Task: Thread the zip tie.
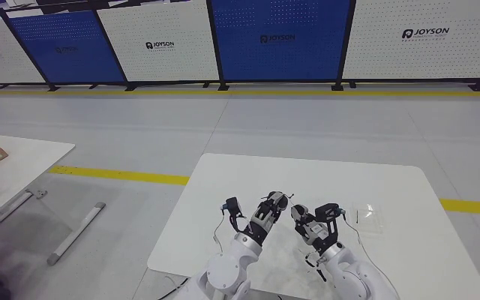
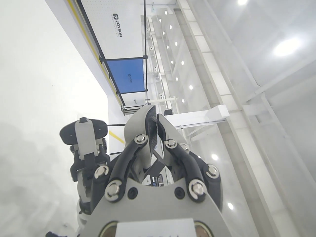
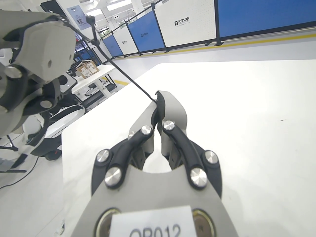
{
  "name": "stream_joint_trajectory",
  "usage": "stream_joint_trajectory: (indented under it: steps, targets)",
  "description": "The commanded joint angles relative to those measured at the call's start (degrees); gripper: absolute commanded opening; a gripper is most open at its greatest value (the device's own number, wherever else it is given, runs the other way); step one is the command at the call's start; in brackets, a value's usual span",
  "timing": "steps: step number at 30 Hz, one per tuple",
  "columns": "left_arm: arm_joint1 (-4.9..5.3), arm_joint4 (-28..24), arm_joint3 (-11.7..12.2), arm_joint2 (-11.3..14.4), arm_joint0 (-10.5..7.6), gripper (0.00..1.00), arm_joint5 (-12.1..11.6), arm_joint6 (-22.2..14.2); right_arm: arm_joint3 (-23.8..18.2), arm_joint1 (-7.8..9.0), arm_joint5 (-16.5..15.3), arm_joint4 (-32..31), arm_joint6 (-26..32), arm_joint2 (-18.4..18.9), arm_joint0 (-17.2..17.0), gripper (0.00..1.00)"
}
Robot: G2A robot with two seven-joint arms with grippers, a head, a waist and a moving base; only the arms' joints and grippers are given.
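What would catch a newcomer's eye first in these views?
The black zip tie stands out first, stretched straight through the air above the white table. The right gripper pinches one end and the left gripper holds the other, with the tie's head poking up near the left one. Next comes a clear plastic bag, lying flat on the table just past the right arm.

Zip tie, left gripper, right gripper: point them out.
zip tie [image 3: 123, 72], right wrist view, mid-strap.
right gripper [image 3: 156, 102], right wrist view, between fingertips.
left gripper [image 2: 155, 117], left wrist view, between fingertips.
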Motion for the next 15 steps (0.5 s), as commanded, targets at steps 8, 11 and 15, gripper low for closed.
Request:
stream_joint_trajectory:
  steps: [8,11,15]
  targets:
    - [0.10,0.0,-1.1,-0.2,0.93,0.00,-1.0,-0.5,0.4,-0.05,-0.2,0.0,-0.1,-0.1,0.2,0.00]
    - [0.13,0.0,-1.2,-0.2,1.13,0.00,-1.1,-0.7,0.5,-0.07,-0.3,-0.1,-0.1,-0.2,0.3,0.00]
    - [0.13,0.2,-1.0,-0.1,1.05,0.00,-0.8,-0.9,0.4,-0.12,-0.5,0.3,-0.6,-0.4,0.3,0.00]
